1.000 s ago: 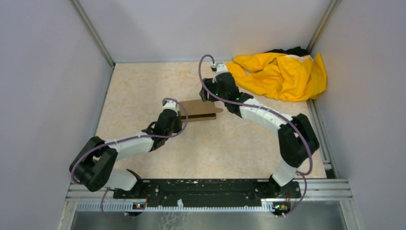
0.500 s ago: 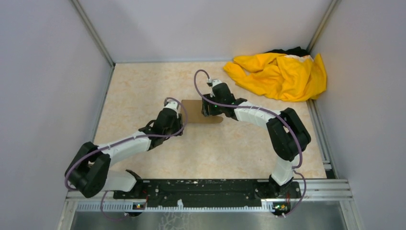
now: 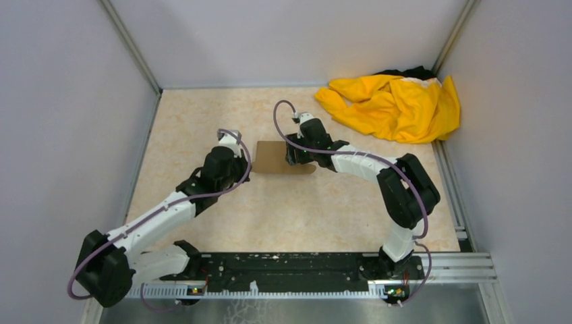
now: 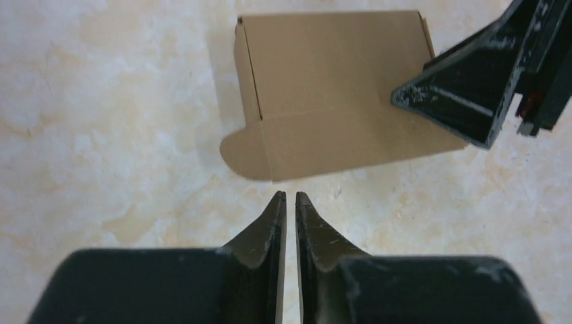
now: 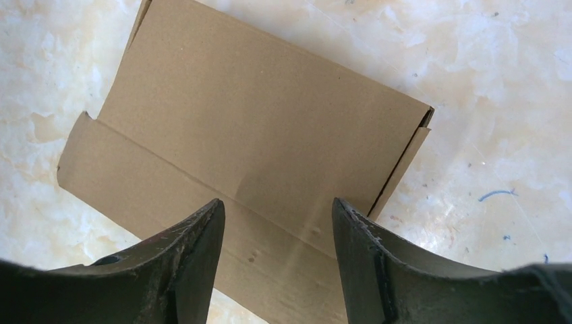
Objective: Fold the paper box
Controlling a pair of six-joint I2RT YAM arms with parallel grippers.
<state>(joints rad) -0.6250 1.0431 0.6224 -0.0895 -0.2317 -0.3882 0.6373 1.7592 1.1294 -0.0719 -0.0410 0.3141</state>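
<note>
Top external: paper box (image 3: 270,156) lengthwise L-R

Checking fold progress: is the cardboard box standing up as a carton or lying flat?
Standing up: the box stands as a carton on the table, one flap sticking out.

A crumpled yellow cloth (image 3: 398,104) lies heaped in the upper right corner of the frame, on the beige marbled surface (image 3: 202,115). A bit of black fabric (image 3: 408,71) shows at its far edge, against the grey walls (image 3: 67,101). A metal rail (image 3: 472,266) runs along the bottom. In the right wrist view, a small blue mark (image 5: 496,195) streaks the surface.
</note>
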